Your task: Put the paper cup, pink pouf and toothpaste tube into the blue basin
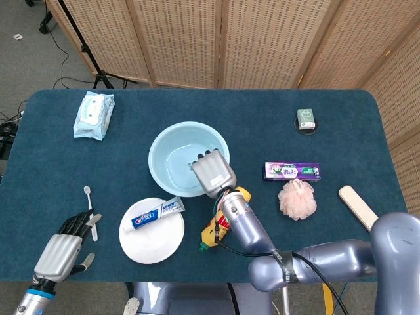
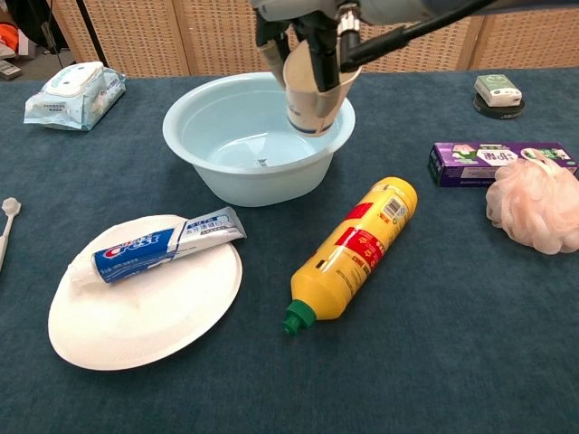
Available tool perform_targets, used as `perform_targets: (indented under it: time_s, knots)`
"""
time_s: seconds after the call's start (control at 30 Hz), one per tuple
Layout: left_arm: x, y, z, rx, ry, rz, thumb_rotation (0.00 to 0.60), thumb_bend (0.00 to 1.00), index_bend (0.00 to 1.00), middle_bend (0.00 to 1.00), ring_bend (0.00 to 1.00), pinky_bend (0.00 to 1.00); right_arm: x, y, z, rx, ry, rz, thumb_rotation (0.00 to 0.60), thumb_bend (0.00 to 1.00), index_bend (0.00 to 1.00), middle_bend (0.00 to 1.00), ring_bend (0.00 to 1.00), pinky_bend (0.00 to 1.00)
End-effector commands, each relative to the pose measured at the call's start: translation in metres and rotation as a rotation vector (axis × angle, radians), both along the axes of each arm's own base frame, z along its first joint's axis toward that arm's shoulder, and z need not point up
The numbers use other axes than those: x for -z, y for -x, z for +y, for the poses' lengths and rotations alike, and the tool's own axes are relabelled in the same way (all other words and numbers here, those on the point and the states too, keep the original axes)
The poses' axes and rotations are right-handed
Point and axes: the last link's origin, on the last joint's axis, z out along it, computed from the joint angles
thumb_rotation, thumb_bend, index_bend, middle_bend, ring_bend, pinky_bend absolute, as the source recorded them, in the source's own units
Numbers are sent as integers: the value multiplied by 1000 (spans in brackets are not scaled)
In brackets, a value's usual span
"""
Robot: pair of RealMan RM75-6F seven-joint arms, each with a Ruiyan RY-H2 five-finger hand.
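Observation:
My right hand [image 1: 212,172] grips the white paper cup [image 2: 315,94] and holds it, mouth up, over the right side of the light blue basin [image 2: 204,116]. In the head view the hand hides the cup. The basin [image 1: 165,146] holds nothing. The toothpaste tube [image 2: 156,247] lies on a white paper plate [image 2: 118,316] in front of the basin. The pink pouf [image 2: 536,205] sits at the right, beside a purple box [image 2: 498,160]. My left hand [image 1: 63,244] hovers at the near left with nothing in it, fingers together.
A yellow bottle [image 2: 355,247] lies on its side between plate and pouf. A toothbrush [image 1: 91,209] lies near my left hand. A wipes pack [image 1: 93,113] is far left, a small green tin [image 1: 306,120] far right, a beige bar [image 1: 356,205] at the right edge.

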Motion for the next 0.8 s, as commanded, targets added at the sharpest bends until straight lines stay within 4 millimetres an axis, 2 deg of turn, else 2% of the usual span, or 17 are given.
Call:
perform_targets:
  time_s: [0.03, 0.3, 0.8]
  knots:
    - [1, 0, 0, -1, 3, -1, 600, 332, 5, 0, 0, 106, 12, -10, 3, -17, -23, -13, 600, 234, 635, 359, 383, 454]
    - [4, 1, 0, -3, 17, -2, 600, 331, 5, 0, 0, 106, 32, -21, 11, -35, -52, -32, 600, 234, 635, 359, 383, 455]
    - [4, 1, 0, -4, 17, 2, 600, 331, 6, 0, 0, 106, 38, -22, 9, -38, -47, -52, 600, 234, 635, 344, 383, 455]
